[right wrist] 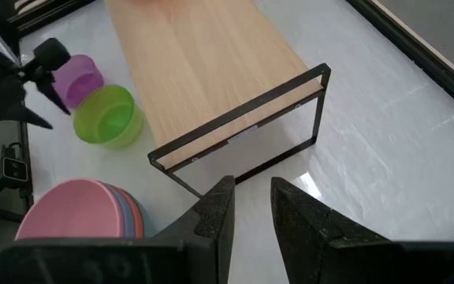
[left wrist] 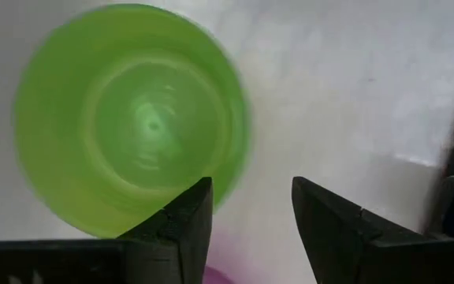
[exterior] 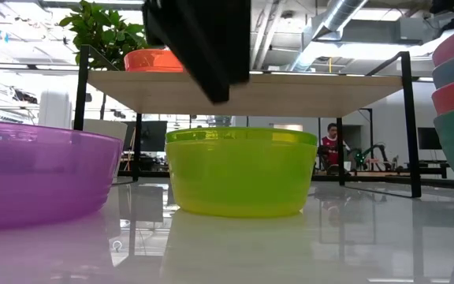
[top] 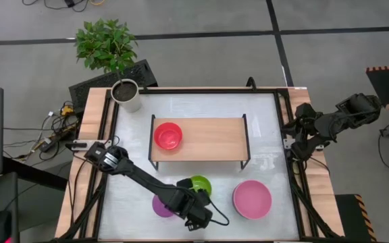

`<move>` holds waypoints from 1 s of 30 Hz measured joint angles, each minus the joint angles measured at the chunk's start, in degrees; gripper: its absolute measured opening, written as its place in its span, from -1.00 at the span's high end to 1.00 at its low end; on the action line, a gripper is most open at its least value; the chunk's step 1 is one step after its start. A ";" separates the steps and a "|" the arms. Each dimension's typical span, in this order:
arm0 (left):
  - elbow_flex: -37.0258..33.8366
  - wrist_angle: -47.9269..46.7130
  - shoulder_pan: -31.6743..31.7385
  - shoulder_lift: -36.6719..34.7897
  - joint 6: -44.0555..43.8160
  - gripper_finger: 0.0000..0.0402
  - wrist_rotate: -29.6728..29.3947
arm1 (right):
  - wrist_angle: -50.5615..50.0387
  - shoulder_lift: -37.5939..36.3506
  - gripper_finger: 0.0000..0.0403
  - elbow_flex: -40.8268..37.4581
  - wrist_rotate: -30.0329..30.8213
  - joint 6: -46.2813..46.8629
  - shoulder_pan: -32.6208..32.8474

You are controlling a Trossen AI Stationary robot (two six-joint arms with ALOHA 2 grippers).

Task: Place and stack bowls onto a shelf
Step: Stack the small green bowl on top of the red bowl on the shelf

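Observation:
A yellow-green bowl (top: 200, 183) (left wrist: 132, 118) stands upright on the white table in front of the shelf (top: 208, 138), with a purple bowl (top: 161, 206) beside it. A red bowl (top: 168, 136) sits on the shelf's wooden top at its left end. A stack of bowls with a pink one on top (top: 252, 199) stands on the table at the near right. My left gripper (left wrist: 251, 213) hangs open above the table, just beside the yellow-green bowl and clear above its rim (exterior: 239, 134). My right gripper (right wrist: 251, 209) waits at the table's right edge, its fingers a narrow gap apart with nothing between them.
A white pot with a plant (top: 126, 94) stands at the table's far left corner. The shelf's black frame legs (right wrist: 314, 110) rise from the table. Bare white table lies between the shelf and the right edge (top: 265, 135). A person sits in the room beyond the table (exterior: 331, 146).

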 joint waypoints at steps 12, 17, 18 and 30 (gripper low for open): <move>-1.46 4.14 2.97 0.04 9.46 0.20 3.62 | -0.02 0.00 0.44 0.00 -0.04 -0.32 0.01; -1.48 4.47 3.41 0.04 11.44 0.20 5.49 | -0.39 0.00 0.44 0.00 -0.06 -0.44 0.00; -1.48 4.19 3.54 0.04 11.53 0.20 5.44 | -0.70 0.00 0.44 0.00 -0.06 -0.44 0.00; -3.30 5.63 3.96 0.07 11.73 0.35 5.97 | -1.90 -0.02 0.44 0.00 -0.06 -1.05 0.00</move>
